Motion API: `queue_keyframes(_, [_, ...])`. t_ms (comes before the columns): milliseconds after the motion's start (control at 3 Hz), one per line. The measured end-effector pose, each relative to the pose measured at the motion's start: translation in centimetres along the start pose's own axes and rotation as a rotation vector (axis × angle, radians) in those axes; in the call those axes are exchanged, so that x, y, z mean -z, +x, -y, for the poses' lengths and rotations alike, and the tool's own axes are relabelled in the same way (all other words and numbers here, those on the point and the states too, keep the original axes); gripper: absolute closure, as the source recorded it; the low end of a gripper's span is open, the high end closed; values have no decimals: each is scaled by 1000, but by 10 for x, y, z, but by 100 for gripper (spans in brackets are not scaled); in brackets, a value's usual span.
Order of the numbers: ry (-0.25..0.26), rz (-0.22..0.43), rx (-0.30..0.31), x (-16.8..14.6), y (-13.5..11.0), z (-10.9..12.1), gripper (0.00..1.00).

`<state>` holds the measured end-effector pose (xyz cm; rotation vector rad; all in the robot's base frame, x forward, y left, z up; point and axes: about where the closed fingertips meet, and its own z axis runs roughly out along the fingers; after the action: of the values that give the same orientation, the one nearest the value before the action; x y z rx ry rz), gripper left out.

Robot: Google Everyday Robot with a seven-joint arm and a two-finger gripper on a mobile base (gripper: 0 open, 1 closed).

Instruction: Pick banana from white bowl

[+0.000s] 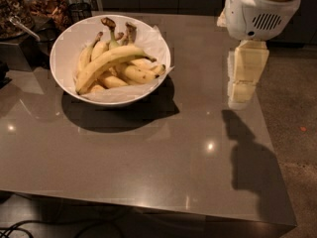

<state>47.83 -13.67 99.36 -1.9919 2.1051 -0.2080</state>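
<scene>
The white bowl stands on the grey table at the back left, lined with crinkled white paper. Several bananas lie in it. The banana, the longest one, pale yellow and curved, lies across the top of the pile from lower left to upper right. My gripper hangs from the white arm housing above the table's right side, well to the right of the bowl and apart from it. Its cream fingers point down and hold nothing.
Glass jars with dark contents and a dark box stand at the back left beside the bowl. The table's right edge drops to brown floor. The front edge is near the bottom, with cables on the floor.
</scene>
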Motion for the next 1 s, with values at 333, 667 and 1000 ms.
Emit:
queue_keyframes(333, [37, 10, 71, 5, -30, 1, 0])
queue_keyframes(667, [79, -18, 168, 14, -73, 2, 0])
queue_keyframes(1000, [117, -63, 253, 18, -112, 8, 0])
